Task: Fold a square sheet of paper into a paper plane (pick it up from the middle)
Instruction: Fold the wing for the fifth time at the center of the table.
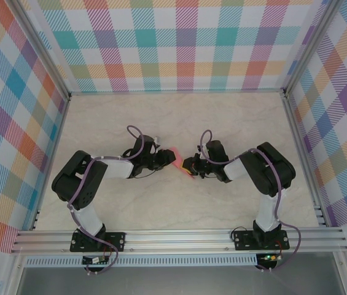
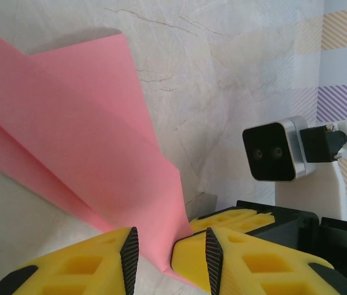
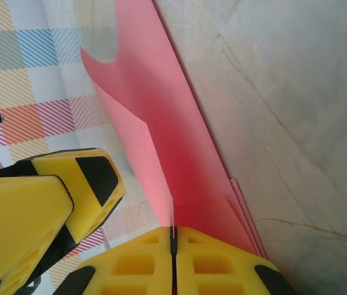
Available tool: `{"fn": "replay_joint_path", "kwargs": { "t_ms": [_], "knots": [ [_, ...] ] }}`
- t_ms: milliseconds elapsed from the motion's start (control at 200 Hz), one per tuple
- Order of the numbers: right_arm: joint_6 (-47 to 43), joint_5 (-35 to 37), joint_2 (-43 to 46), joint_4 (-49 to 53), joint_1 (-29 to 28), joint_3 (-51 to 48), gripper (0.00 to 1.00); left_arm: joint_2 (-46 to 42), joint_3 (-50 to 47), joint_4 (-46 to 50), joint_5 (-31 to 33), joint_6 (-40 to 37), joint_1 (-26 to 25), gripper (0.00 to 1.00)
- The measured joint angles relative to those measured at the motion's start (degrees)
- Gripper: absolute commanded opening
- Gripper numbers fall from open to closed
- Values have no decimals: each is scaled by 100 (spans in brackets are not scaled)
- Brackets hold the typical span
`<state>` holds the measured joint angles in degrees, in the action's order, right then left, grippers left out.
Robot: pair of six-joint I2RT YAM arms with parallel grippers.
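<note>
One pink sheet, pinched by right claw, passing between spread left claw

One paper plane (part-folded), one left end effector, one right end effector, one table.

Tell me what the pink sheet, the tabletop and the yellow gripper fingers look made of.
Pink sheet: thin matte paper; it holds sharp creases and curls. Tabletop: marble-look surface, pale with veins, probably laminate or print. Left gripper's fingers: yellow plastic, likely printed, with recessed pockets and black ribbed pads.
</note>
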<state>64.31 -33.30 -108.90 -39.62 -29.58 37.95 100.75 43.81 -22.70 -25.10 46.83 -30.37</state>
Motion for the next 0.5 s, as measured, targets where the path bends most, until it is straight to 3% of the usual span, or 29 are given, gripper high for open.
{"fn": "replay_joint_path", "kwargs": {
  "t_ms": [500],
  "knots": [
    [109,-153,-94,-24,44,0,8,369,146,-90,-179,-15,-42,34]
  ]
}}
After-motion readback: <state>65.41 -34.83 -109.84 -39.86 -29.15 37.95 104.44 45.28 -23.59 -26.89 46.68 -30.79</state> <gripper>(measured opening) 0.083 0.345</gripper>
